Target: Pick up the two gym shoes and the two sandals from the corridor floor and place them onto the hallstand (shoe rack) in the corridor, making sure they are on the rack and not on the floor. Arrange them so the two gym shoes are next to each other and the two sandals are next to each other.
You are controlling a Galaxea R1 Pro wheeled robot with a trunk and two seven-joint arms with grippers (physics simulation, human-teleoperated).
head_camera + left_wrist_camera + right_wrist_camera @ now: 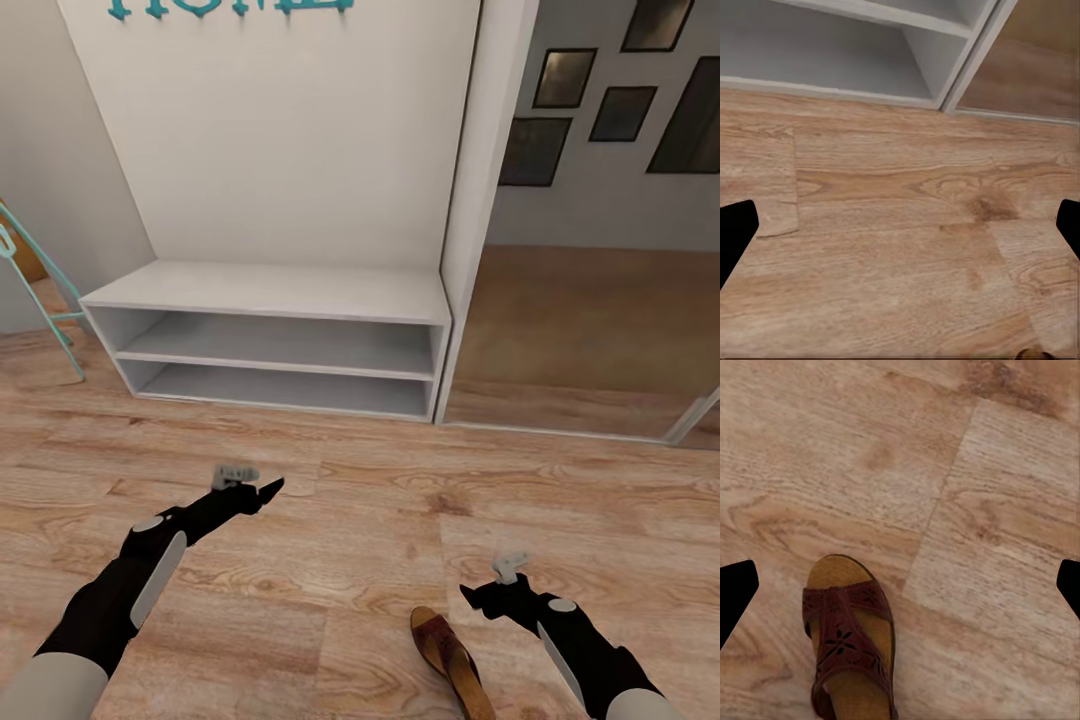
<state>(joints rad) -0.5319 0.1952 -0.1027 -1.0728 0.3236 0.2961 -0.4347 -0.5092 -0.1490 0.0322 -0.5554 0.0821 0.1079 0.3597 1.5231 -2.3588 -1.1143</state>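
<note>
One brown sandal (450, 660) with a dark strap and tan sole lies on the corridor floor (360, 520), near the lower edge of the head view. My right gripper (478, 596) hovers open just right of it; in the right wrist view the sandal (847, 649) lies below and between the spread fingers (735, 592). My left gripper (268, 490) hangs open over bare floor in front of the hallstand (270, 290). The left wrist view looks past the fingers (735, 232) at the hallstand's lower shelves (832, 52). The gym shoes are out of view.
A mirrored sliding door (590, 340) stands right of the hallstand, behind a white upright panel (480, 200). A turquoise frame (40, 290) leans at the left wall. Open wood floor lies between my arms and the rack.
</note>
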